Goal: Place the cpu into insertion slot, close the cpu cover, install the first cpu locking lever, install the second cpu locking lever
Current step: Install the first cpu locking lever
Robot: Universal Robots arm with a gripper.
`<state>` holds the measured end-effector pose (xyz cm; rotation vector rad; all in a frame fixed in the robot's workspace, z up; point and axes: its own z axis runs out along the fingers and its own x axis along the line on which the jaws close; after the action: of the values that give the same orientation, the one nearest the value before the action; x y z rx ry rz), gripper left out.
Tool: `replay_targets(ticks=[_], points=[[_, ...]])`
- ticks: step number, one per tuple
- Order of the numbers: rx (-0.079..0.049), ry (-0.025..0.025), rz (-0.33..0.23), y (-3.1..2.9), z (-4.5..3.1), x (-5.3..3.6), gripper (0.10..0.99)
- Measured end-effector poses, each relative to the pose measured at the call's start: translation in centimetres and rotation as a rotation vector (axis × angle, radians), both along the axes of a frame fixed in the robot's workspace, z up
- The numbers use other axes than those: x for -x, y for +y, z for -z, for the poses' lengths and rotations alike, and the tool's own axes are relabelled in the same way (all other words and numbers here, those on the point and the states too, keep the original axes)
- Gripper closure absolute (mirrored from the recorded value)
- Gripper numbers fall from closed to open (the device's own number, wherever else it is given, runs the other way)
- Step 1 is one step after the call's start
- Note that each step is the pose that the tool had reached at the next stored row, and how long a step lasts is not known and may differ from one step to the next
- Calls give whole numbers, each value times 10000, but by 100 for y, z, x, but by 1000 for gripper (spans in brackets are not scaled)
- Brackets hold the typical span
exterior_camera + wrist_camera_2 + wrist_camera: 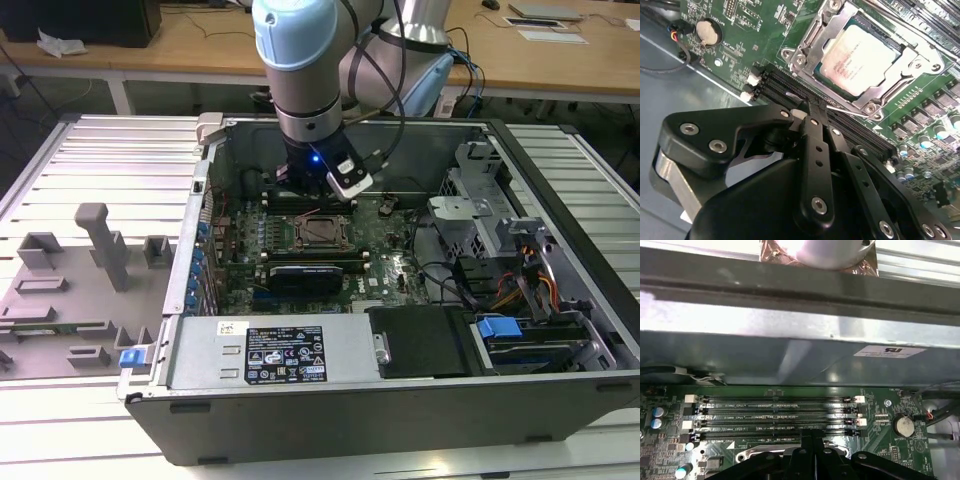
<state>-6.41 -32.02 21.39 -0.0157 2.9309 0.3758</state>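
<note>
Silvery-beige and square, the small flat metal-topped cpu [865, 52] lies seated in the black-framed square insertion slot [885, 31] on the green motherboard [392, 248], inside the open grey metal computer case [400, 400]. Over that slot the thin silvery metal cpu cover [812, 47], a frame plate with a central cutout, lies flat around the chip, whose top shows through the opening. Along the slot's edge nearest the arm runs a thin bright metal locking lever [852, 111]. The black, many-linked gripper [807, 106] hangs just beside the slot, over the long narrow black memory slots [775, 412] that lie between slot and case wall. Its jaws are clenched tip to tip, with nothing visible between them. The tips sit close to the lever; whether they touch it I cannot tell. In the exterior view the gripper [318, 197] stands just behind the slot, under the pale blue and silver arm [300, 60]. A round silver coin battery [902, 426] sits on the board well apart from the slot, past the ends of the memory slots
</note>
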Motion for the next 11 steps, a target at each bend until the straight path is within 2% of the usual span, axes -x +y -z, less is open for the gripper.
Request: replay_targets(ticks=[3, 9, 11], points=[[74, 0, 61, 16, 9, 0, 980], [378, -2, 133, 59, 30, 0, 980], [435, -2, 152, 90, 32, 0, 980]])
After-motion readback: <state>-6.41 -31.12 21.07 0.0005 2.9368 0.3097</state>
